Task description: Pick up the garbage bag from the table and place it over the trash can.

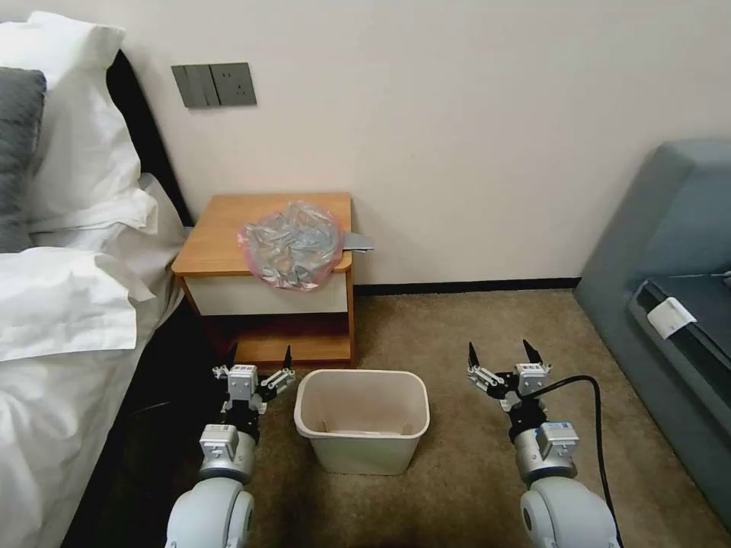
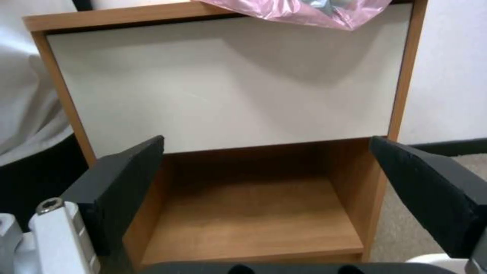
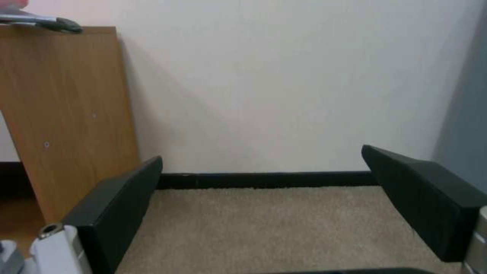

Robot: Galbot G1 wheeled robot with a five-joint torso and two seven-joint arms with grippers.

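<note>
- Location type: bedroom (hotel-style).
- Bed [image 1: 68, 304]: white linen, stacked pillows [image 1: 68, 114].
- Nightstand [image 1: 221, 236]: beside the bed, against the wall.
- Floor: beige carpet [image 1: 457, 335].
- Wall: grey switch-and-socket panel [image 1: 214, 84].

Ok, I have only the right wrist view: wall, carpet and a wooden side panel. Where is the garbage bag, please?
Observer: The garbage bag lies crumpled on top of the table, with its front edge hanging over the drawer front.
Operator: And the trash can?
Observer: The trash can stands on the carpet in front of the table, with no bag over it.
Operator: Is the left gripper holding something?
Observer: No. The left gripper is low, facing the table's open shelf, fingers open.
</note>
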